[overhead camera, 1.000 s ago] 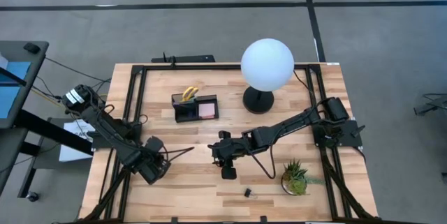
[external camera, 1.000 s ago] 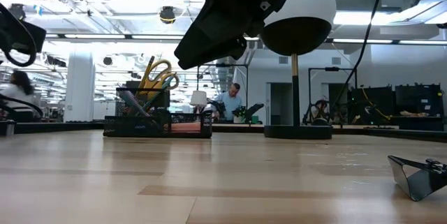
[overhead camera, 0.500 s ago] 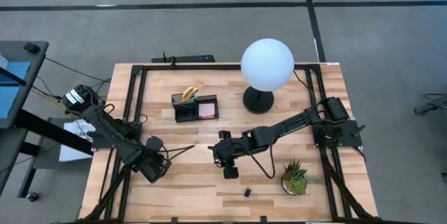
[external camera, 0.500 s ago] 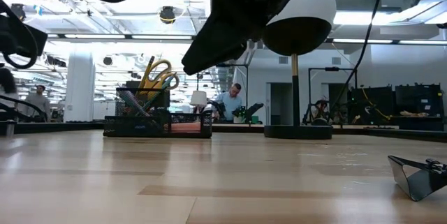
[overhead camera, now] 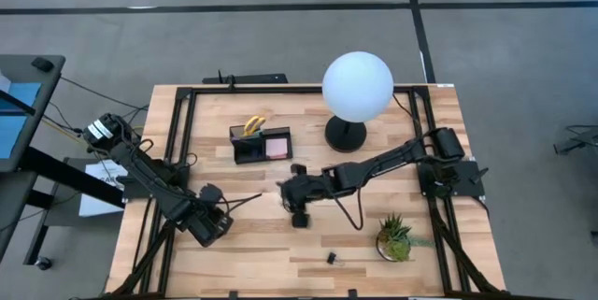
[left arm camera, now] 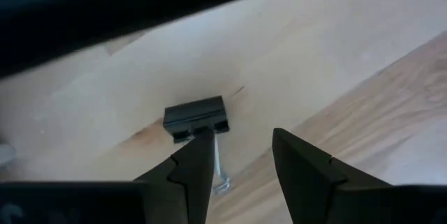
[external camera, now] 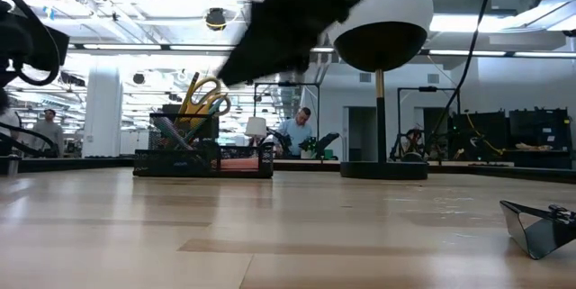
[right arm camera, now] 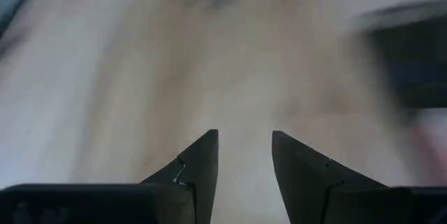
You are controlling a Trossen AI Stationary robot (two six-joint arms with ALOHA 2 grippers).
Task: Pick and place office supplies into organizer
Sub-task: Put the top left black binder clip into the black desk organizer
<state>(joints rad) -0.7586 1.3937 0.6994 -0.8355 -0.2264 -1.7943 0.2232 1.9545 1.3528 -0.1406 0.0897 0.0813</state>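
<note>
The black organizer (overhead camera: 252, 146) stands left of the lamp. Yellow-handled scissors (overhead camera: 253, 124) stand in its cup and a pink pad (overhead camera: 277, 146) lies in its tray. In the low view the organizer (external camera: 202, 158) shows the scissors (external camera: 207, 95) sticking up. My left gripper (overhead camera: 215, 229) is open near the left edge, low over a black binder clip (left arm camera: 197, 118) that lies flat on the table. Its fingers (left arm camera: 241, 135) stand by the clip's wire handle (left arm camera: 220, 175). My right gripper (overhead camera: 299, 218) is open (right arm camera: 244, 135) and empty at mid-table. A second clip (overhead camera: 331, 258) lies near the near edge. My left gripper has one fingertip (left arm camera: 199, 147) over the binder clip's wire handle, coming down at a slant from above. I cannot tell whether it touches. The clip lies flat on the wood between and ahead of the open fingers.
The white globe lamp (overhead camera: 357, 85) on its round black base (overhead camera: 345, 134) stands right of the organizer. A green potted plant (overhead camera: 395, 237) sits near the right near corner. A thin dark cable loop hangs by the left gripper. Black frame rails (overhead camera: 182, 141) border the table.
My right gripper has moved toward the table's far edge and slightly left, closer to the organizer, and is blurred with motion now. My left gripper has edged a little toward the table's right. Nothing on the table has shifted.
</note>
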